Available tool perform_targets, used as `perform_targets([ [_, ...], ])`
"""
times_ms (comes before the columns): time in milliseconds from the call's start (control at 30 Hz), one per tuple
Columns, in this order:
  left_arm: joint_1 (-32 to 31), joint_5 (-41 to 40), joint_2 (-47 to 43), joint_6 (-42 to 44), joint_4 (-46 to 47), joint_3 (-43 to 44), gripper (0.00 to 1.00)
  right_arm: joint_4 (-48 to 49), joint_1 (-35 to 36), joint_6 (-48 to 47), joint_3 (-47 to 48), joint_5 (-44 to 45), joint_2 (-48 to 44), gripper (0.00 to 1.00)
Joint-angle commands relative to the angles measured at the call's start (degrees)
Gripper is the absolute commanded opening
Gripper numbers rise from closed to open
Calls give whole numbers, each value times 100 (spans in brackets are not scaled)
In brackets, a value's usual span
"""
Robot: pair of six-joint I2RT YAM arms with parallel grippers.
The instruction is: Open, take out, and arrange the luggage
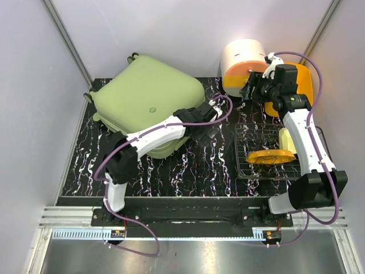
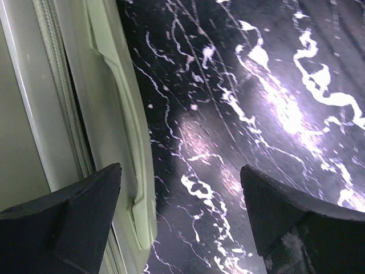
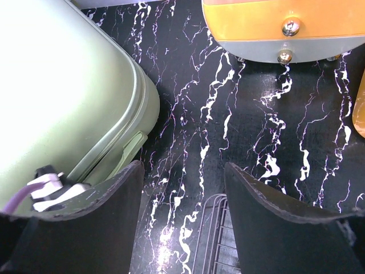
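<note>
Green luggage (image 1: 148, 91) lies closed, left tool (image 2: 181, 171) spread wide beside its seam.

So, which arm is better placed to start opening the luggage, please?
The left: the left gripper is open beside the zip seam of the luggage; the right gripper is off near the round box.

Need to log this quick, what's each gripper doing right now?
Left gripper: open, empty, beside the luggage.
Right gripper: open, holding nothing.

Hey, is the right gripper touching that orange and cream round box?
Apart. Right wrist view: bare table lies between the right gripper and the box.
</note>
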Motion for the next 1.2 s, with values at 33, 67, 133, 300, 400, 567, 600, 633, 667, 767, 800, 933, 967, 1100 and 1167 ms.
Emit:
perform_targets([
  [33, 25, -954, 379, 34, 59, 581, 90, 24, -47, 64, 169, -116, -186, 68],
  [67, 42, -928, 424, 43, 68, 564, 90, 25, -47, 55, 126, -116, -203, 68],
  [133, 104, -893, 538, 52, 146, 538, 91, 16, -38, 46, 108, -117, -212, 68],
  [300, 376, -498, 828, -27, 191, 573, 91, 16, -38, 37, 90, -160, -239, 68],
  [400, 473, -365, 986, -45, 304, 538, 91, 25, -47, 28, 108, -178, -230, 68],
  [567, 596, 47, 1171, -27, 533, 423, 90, 16, -47, 81, 90, -283, -230, 68],
  [600, 640, 65, 1206, -27, 542, 432, 90, 25, -38, 90, 90, -283, -230, 68],
  [633, 657, 57, 1285, -97, 542, 415, 90, 16, -47, 99, 73, -318, -239, 68],
  [667, 684, -13, 1329, -149, 542, 388, 89, 25, -38, 125, 55, -327, -239, 68],
  [767, 710, -163, 1444, -361, 507, 213, 88, 16, -38, 134, 46, -354, -256, 68],
  [800, 719, -180, 1409, -387, 612, 117, 88, 25, -38, 125, 37, -345, -256, 68],
  [933, 702, -259, 1382, -370, 771, -262, 81, 33, -47, 143, -33, -380, -300, 67],
  [967, 719, -260, 1382, -335, 736, -262, 78, 33, -38, 151, -59, -380, -300, 67],
  [1100, 702, 143, 1111, 262, 692, -411, 56, 42, -38, 143, -59, -380, -344, 67],
  [1167, 693, 618, 926, 938, 631, -552, 42, 42, -47, 143, -42, -389, -353, 67],
])
